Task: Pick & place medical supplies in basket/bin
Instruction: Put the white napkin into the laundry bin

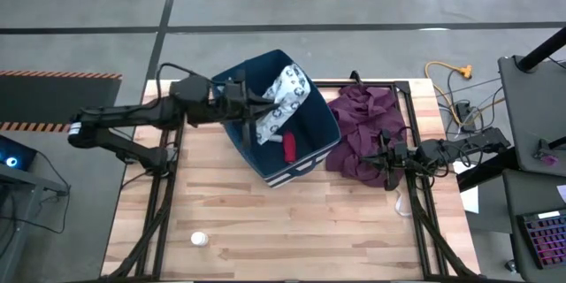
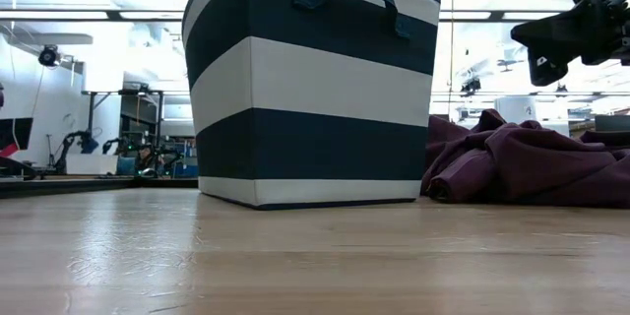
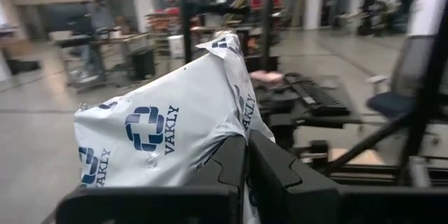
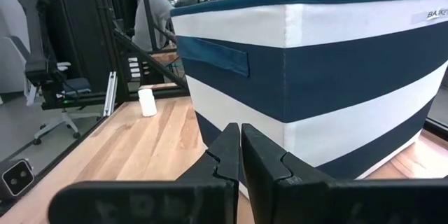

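Note:
My left gripper (image 1: 256, 110) reaches from the table's left over the navy-and-white striped bin (image 1: 305, 166) and is shut on the grey-white patterned packet (image 1: 285, 97), which takes up the left and middle of the left wrist view (image 3: 161, 133). A red roll (image 1: 289, 146) lies on the bin's floor. A small white round container (image 1: 200, 239) stands on the wood near the table's near edge, also in the right wrist view (image 4: 147, 102). My right gripper (image 1: 382, 155) hangs shut above the maroon cloth (image 1: 363, 128), right of the bin, touching nothing. The fourth item I cannot pick out. My left gripper (image 3: 245, 161) pinches the packet's lower edge (image 3: 224, 143) between its two shut fingers. The fingers come roughly level from the table's left. The packet sticks out beyond the fingertips, over the bin's opening; whether its far end (image 1: 296, 80) touches the bin's rim, I cannot tell.
The crumpled maroon cloth (image 2: 522, 162) lies against the bin's right side (image 2: 315, 79). Bare wood spreads in front of the bin toward the near edge. A small pale thing (image 1: 402, 203) sits by the table's right frame. A person stands beyond the table in the right wrist view.

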`<control>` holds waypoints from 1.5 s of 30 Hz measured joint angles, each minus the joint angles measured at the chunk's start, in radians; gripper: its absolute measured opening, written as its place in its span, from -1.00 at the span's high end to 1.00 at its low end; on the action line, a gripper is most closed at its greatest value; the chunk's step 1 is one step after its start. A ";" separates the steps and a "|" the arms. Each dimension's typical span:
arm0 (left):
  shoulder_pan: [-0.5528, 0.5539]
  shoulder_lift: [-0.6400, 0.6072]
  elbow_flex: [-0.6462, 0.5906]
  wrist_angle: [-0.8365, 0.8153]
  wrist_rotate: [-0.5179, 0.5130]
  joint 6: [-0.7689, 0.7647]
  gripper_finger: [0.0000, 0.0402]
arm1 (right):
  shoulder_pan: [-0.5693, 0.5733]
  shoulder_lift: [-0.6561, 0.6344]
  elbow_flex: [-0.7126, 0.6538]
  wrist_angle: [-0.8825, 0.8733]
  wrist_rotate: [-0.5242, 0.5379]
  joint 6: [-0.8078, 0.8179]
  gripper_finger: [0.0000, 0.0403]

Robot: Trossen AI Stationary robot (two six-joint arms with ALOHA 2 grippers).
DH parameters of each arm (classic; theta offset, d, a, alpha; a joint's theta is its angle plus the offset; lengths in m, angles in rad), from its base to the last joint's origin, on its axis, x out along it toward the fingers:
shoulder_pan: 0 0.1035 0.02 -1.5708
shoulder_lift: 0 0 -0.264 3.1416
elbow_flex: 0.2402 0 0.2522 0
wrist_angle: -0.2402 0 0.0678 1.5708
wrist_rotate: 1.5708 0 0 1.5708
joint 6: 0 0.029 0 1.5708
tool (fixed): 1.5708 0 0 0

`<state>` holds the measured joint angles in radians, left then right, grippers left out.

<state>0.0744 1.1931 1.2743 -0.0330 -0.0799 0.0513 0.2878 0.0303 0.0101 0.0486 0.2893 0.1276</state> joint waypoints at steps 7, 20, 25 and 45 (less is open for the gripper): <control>0.109 0.035 0.000 -0.100 -0.009 0.044 1.00 | 0.000 0.000 0.000 0.000 0.000 -0.005 0.96; 0.265 0.119 0.000 -0.332 -0.001 0.133 1.00 | 0.000 0.006 0.000 0.000 0.000 0.048 0.96; 0.282 0.167 -0.003 -0.369 -0.001 0.180 1.00 | 0.000 0.007 0.000 0.000 0.000 0.054 0.96; 0.346 0.414 -0.085 -0.397 -0.087 0.213 1.00 | 0.000 0.023 0.000 0.000 0.002 0.102 0.96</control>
<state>0.4203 1.6067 1.1891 -0.4297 -0.1669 0.2638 0.2876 0.0533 0.0101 0.0486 0.2909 0.2295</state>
